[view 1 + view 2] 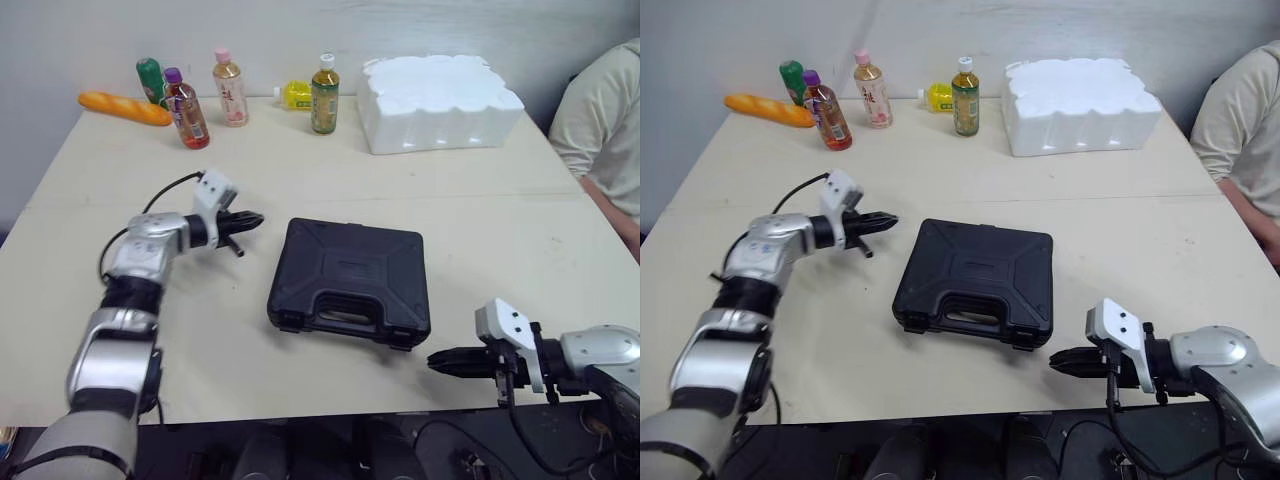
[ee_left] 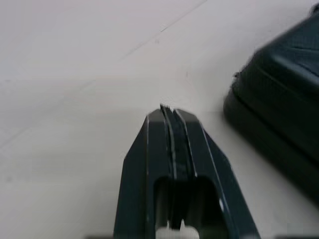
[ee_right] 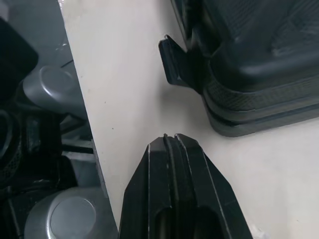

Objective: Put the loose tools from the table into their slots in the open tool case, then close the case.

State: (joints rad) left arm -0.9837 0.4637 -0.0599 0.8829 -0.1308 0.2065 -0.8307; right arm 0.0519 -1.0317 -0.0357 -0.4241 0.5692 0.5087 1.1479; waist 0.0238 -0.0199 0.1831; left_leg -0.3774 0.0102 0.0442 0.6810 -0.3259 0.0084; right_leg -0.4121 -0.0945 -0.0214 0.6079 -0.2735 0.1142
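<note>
Well, my left pincer [image 1: 250,219] hangs with its fingers pressed together and nothing between them, just beside the far left corner of the tool case [image 1: 350,280]. The case lies shut in the middle of the desk [image 1: 480,220], and I see no loose tools around it, so the stowing looks done. A front latch [image 3: 177,64] sticks out, unfastened I think; snapping it may be what is left. My right pincer [image 1: 440,361], likewise closed and empty, sits near the case's front right corner
</note>
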